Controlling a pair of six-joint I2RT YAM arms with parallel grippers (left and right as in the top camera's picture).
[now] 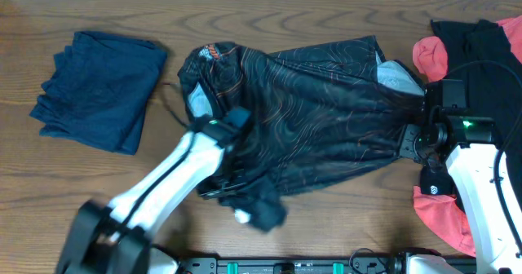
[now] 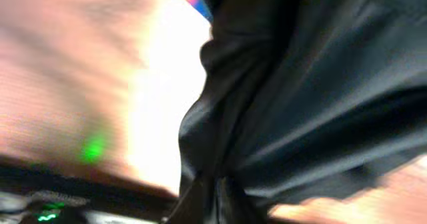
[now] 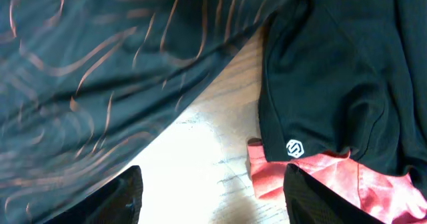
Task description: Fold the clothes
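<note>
The table (image 1: 326, 9) is brown wood with a strong grain and runs the full width of the overhead view. Toward its left end lies a folded navy garment (image 1: 102, 90), its stacked edges showing along the left side, well apart from the rest. Across the middle spreads a patterned black garment (image 1: 326, 111) with thin orange lines. It is rumpled, and its lower left corner is bunched. At the right end a plain black garment (image 1: 481, 46) lies over a coral-red garment (image 1: 444, 217). In the right wrist view a small white logo (image 3: 294, 148) sits near the black hem, and a wedge of bare wood shows between this pile and the patterned cloth.
</note>
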